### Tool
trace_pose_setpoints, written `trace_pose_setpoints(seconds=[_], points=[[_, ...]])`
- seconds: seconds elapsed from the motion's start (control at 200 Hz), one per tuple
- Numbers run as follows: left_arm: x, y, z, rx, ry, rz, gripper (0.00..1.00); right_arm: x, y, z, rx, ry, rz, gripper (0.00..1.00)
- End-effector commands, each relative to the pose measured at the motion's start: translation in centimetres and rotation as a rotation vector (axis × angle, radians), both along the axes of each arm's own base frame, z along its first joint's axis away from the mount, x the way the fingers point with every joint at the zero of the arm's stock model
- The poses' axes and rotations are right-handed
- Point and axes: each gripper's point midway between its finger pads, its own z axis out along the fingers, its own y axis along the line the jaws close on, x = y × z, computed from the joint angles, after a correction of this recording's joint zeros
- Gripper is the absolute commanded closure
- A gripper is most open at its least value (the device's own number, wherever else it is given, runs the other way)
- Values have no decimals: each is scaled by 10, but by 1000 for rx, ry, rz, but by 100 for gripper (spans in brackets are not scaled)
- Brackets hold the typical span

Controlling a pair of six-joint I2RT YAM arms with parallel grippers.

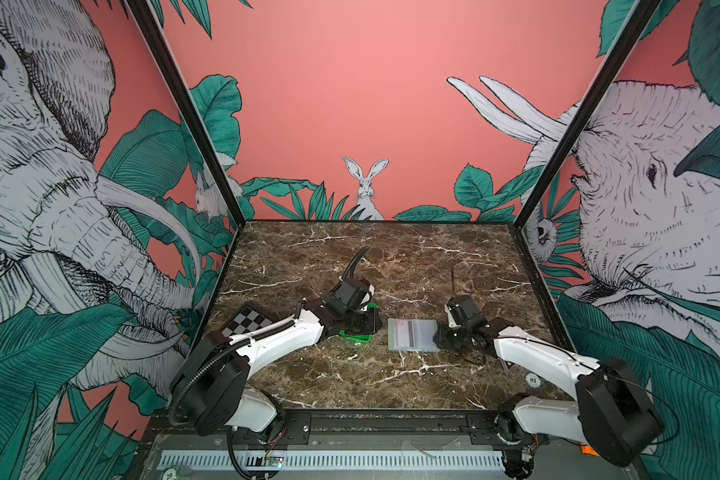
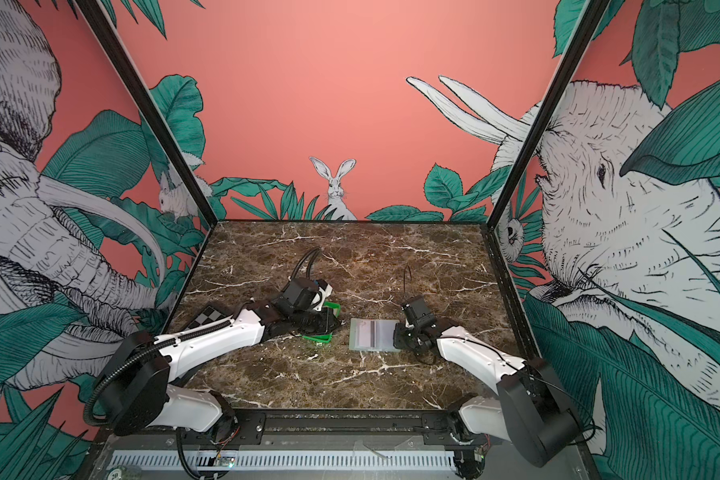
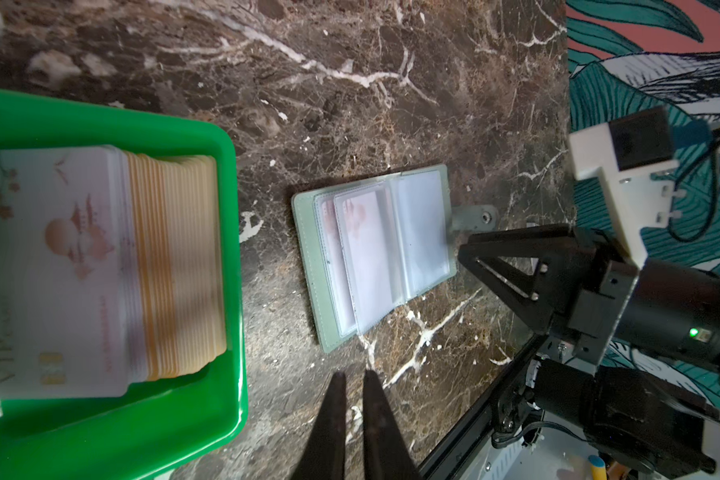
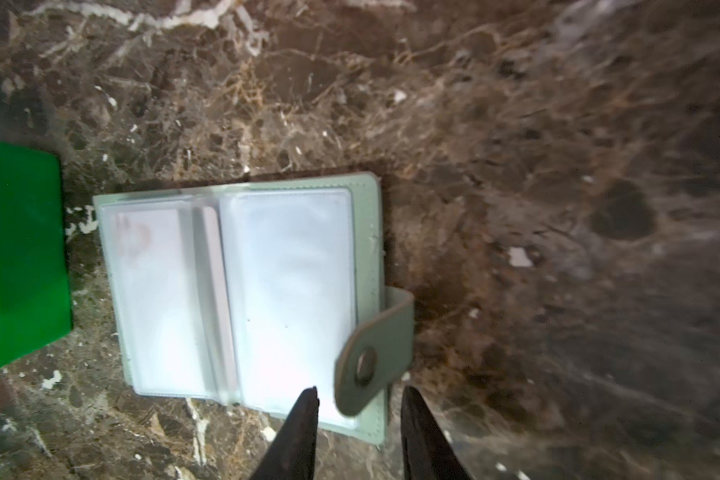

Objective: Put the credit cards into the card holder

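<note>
Right wrist view: right tool (image 4: 358, 391) is seen with jaws apart; the snap strap (image 4: 375, 340) of the card holder (image 4: 246, 291) lies between the tips, not clamped. The card holder is laid open, flat on the bench (image 1: 391, 257), just below frame centre in both top views, with a pinkish card visible in a sleeve. The credit cards (image 3: 100, 270) are stacked in the green tray (image 3: 229, 232), left of the holder. Near the tray, the left tool (image 3: 352, 376) is closed together, with nothing held.
</note>
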Motion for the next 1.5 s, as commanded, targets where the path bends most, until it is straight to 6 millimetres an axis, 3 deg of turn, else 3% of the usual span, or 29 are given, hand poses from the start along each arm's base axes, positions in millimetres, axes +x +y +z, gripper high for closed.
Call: trace_pose_setpoints(seconds=[0.0,0.24,0.48,0.62,0.815,0.895,1.2,1.455,1.49], points=[[-2,10,4,20,-27,2,87,-1,-15,13,-79,-24,1,69],[1,26,5,-14,-22,16,88,3,31,68,44,-159,123,66],[18,63,8,-75,-1,83,87,10,92,92,32,-195,197,61],[21,84,3,-101,23,121,83,21,130,85,48,-153,201,57],[16,91,-7,-78,30,117,81,36,174,73,152,-101,204,54],[17,96,-14,-56,36,135,79,40,188,58,166,-64,208,50],[18,102,-20,-46,53,153,77,59,220,33,216,-6,214,44],[15,106,-20,-91,63,182,77,77,237,32,213,-52,304,47],[16,106,-20,-104,66,190,76,84,244,41,226,-74,319,47]])
